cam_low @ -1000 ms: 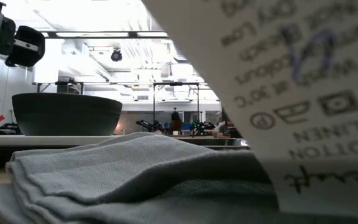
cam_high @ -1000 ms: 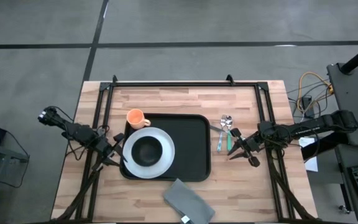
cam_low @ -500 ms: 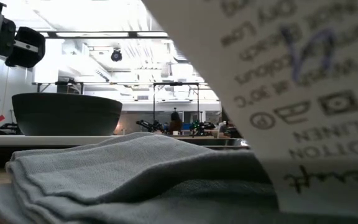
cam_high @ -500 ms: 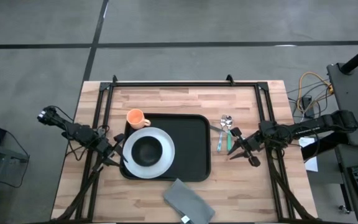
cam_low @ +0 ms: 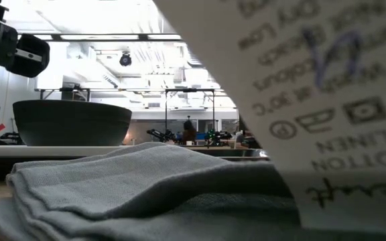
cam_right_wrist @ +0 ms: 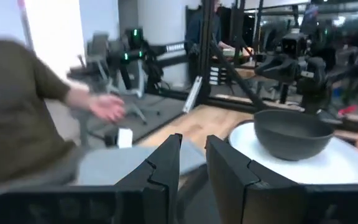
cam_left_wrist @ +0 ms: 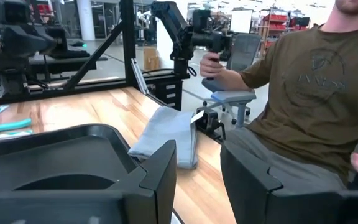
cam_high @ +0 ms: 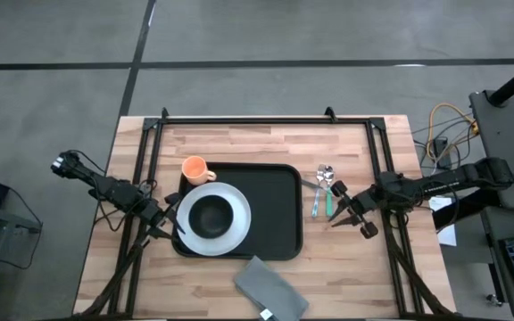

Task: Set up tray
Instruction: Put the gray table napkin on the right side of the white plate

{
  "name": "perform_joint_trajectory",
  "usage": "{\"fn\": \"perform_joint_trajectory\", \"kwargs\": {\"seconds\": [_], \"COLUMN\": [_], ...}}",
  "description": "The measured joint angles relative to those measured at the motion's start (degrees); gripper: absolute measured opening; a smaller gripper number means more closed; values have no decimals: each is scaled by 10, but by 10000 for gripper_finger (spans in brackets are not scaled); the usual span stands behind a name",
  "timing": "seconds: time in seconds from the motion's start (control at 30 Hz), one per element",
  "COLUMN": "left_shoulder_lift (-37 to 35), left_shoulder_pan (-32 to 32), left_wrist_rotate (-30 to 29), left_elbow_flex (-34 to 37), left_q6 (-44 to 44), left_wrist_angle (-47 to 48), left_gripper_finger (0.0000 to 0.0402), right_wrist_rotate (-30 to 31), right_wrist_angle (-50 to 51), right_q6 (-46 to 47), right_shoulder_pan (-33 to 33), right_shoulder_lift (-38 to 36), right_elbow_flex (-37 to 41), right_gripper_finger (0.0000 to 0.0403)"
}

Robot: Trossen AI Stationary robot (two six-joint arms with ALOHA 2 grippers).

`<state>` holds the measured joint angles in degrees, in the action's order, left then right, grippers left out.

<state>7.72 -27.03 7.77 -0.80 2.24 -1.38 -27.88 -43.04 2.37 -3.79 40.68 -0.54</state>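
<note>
The black tray [cam_high: 275,209] lies mid-table, with a white plate [cam_high: 236,218] on its left half and a dark bowl [cam_high: 211,216] standing on the plate. An orange mug [cam_high: 194,168] stands in the tray's far left corner. My left gripper [cam_high: 168,221] is open at the tray's left rim, beside the plate. Its fingers [cam_left_wrist: 160,177] stand over the tray's edge [cam_left_wrist: 73,134]. My right gripper [cam_high: 337,212] hovers open to the right of the tray, close to the cutlery [cam_high: 321,190]. It faces the bowl [cam_right_wrist: 293,132].
A folded grey napkin [cam_high: 270,289] lies at the table's near edge, and its label [cam_low: 300,100] fills much of the low view. Spoons and teal-handled cutlery lie on the wood right of the tray. A person [cam_left_wrist: 309,93] sits beyond the near edge. Black frame rails run along both table sides.
My right gripper has risen a little and turned slightly. In the low view my left gripper has sunk slightly. The tray, plate, bowl, mug and napkin have stayed put.
</note>
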Motion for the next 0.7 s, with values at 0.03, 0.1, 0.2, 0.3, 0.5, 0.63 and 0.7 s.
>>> {"fn": "perform_joint_trajectory", "kwargs": {"seconds": [0.03, 0.1, 0.2, 0.3, 0.5, 0.63, 0.7], "left_shoulder_lift": [2, 8, 16, 23, 39, 49, 53], "left_shoulder_pan": [0, 0, 0, 0, 0, 0, 0], "left_wrist_rotate": [0, 0, 0, 0, 0, 0, 0], "left_elbow_flex": [0, 0, 0, 0, 0, 0, 0], "left_q6": [0, 0, 0, 0, 0, 0, -1], "left_wrist_angle": [0, 0, 0, 0, 1, 1, 0], "left_gripper_finger": [107, 107, 107, 107, 107, 107, 107], "right_wrist_rotate": [7, 35, 53, 73, 202, 229, 220], "right_wrist_angle": [-7, -12, 2, 3, 4, 4, 4], "right_q6": [17, 27, 57, 80, 172, 203, 199], "right_shoulder_pan": [0, 0, -1, -1, -1, -1, -2], "right_shoulder_lift": [0, 0, 8, 24, 67, 102, 122], "right_elbow_flex": [0, 0, 0, 0, -1, -14, -28], "right_gripper_finger": [69, 68, 70, 72, 72, 72, 72]}}
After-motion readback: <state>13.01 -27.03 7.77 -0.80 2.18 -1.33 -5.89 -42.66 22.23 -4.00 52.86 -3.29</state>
